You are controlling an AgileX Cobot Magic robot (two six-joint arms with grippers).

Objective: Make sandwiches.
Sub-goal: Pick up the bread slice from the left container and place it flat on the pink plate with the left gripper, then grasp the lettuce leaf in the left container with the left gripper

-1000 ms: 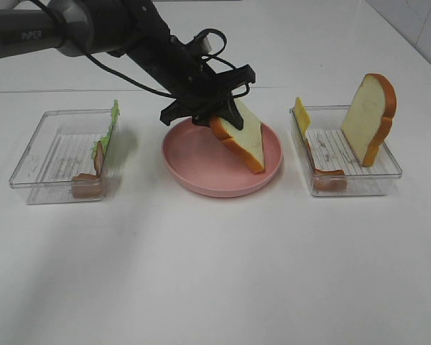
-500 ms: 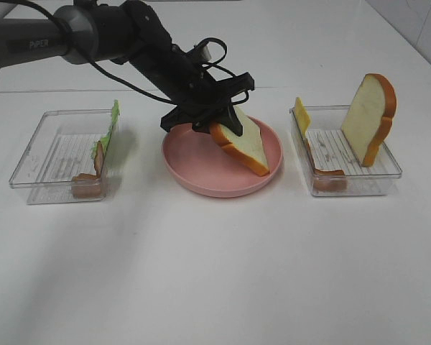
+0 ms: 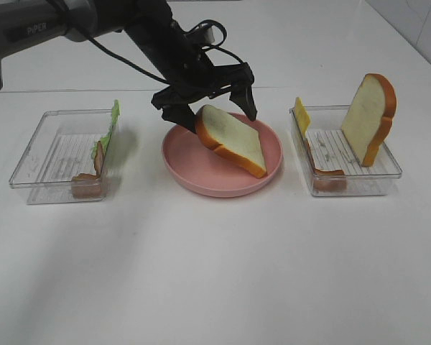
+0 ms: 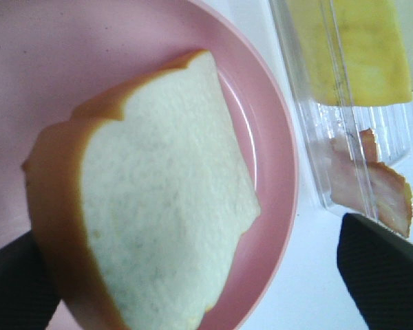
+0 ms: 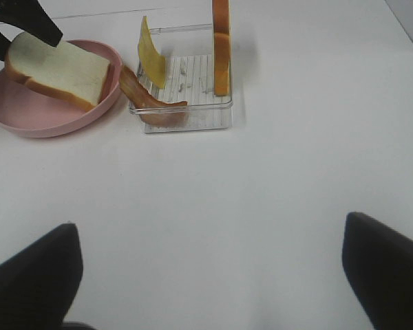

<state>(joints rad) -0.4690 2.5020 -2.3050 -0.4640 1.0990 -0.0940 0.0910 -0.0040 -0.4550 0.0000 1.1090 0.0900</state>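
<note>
A white bread slice [image 3: 233, 140] with tan-orange crust lies slanted in the pink plate [image 3: 201, 183]. My left gripper [image 3: 217, 113] is open just above it, one finger on each side, holding nothing. In the left wrist view the slice [image 4: 158, 206] fills the plate [image 4: 268, 137] between my dark fingertips [image 4: 385, 275]. A second bread slice [image 3: 370, 115] stands upright in the right tray, with yellow cheese [image 3: 302, 115] and bacon [image 3: 327, 176]. Green lettuce [image 3: 113, 122] and bacon [image 3: 86, 183] are in the left tray. My right gripper [image 5: 210, 275] is open and empty over bare table.
The clear left tray [image 3: 36, 154] and the clear right tray [image 3: 388, 169] flank the plate. The right wrist view shows the plate [image 5: 27, 117], the cheese [image 5: 151, 62] and the upright slice [image 5: 220, 48] far from the right gripper. The white table extends toward the front.
My left gripper has opened and let go of the bread slice, which now rests in the plate. The gripper has lifted slightly above it.
</note>
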